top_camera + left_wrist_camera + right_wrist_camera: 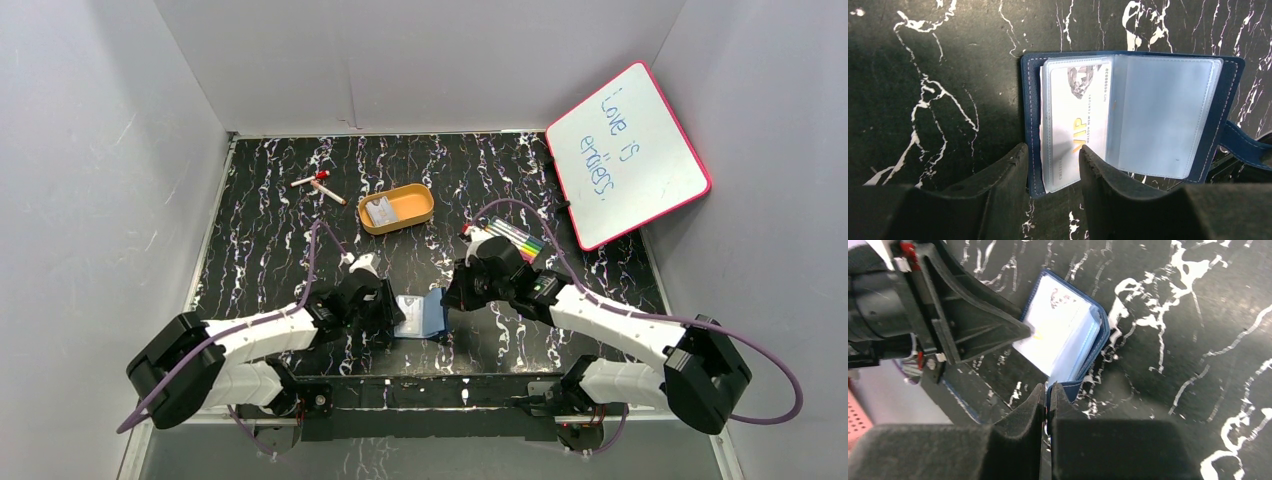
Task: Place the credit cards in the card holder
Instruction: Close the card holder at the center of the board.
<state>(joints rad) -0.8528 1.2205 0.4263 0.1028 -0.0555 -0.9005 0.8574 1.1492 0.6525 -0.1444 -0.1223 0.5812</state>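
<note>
Left fingers (998, 192) stand apart, one each side of the card's near end. Whether the pads touch it: cannot tell. Left gripper (1053, 172) sits low over the holder's near left corner.

Right fingers (1018, 422) are together, clamped on the holder's snap tab. Right gripper (1047, 395) lifts that side by the tab.

Card (1073, 115): pale, gold "VIP" print. It lies lengthwise in the left clear sleeve and looks mostly seated, its near end about level with the cover's near edge.

Holder (1030, 125): navy, open, its left side on the table (270, 230) and its right cover lifted at a slant, between the two grippers at the near middle. Right sleeve (1163, 115) looks empty.

Step in hand, as I judge it: folding the holder shut.
- Right clamp brings the tab up and over to the left so the holder folds.
- Let go once the cover is folded over.

Farther back: orange tray (425, 210) with a pale piece (380, 211) inside, probably another card. Marker pack (515, 238) lies behind the right wrist. Two loose pens (318, 185) lie at far left. Whiteboard (628, 155) leans at the far right wall.
</note>
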